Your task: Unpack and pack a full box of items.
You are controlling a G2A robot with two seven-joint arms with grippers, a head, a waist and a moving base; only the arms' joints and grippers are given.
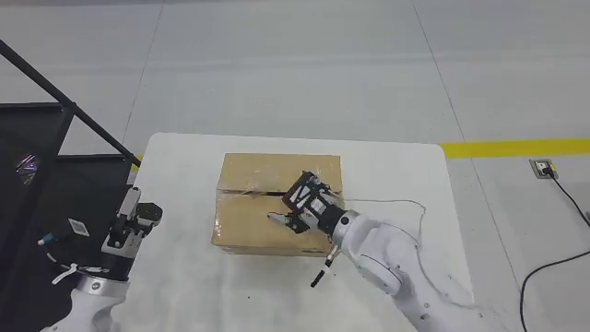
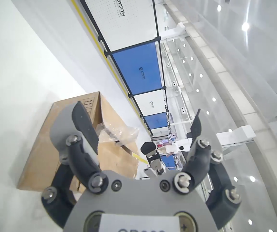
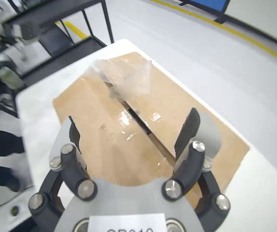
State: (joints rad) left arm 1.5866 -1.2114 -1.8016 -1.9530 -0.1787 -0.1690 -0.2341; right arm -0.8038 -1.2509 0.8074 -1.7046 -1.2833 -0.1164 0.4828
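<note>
A brown cardboard box (image 1: pixel 263 194) stands in the middle of the white table (image 1: pixel 406 175), its top flaps down with a narrow dark gap along the seam (image 3: pixel 141 121). Crumpled clear tape (image 3: pixel 126 78) sticks up from the far end of the seam. My right gripper (image 1: pixel 293 205) hovers open just above the box top, near its front right part, with nothing between its fingers (image 3: pixel 189 129). My left gripper (image 1: pixel 131 205) stands open at the table's left edge, well apart from the box (image 2: pixel 63 146), pointing upward and holding nothing.
A black metal cart (image 1: pixel 37 175) stands left of the table, close to my left arm. A thin cable (image 1: pixel 406 205) loops out from my right arm over the table to the right of the box. Bare tabletop surrounds the box on all sides.
</note>
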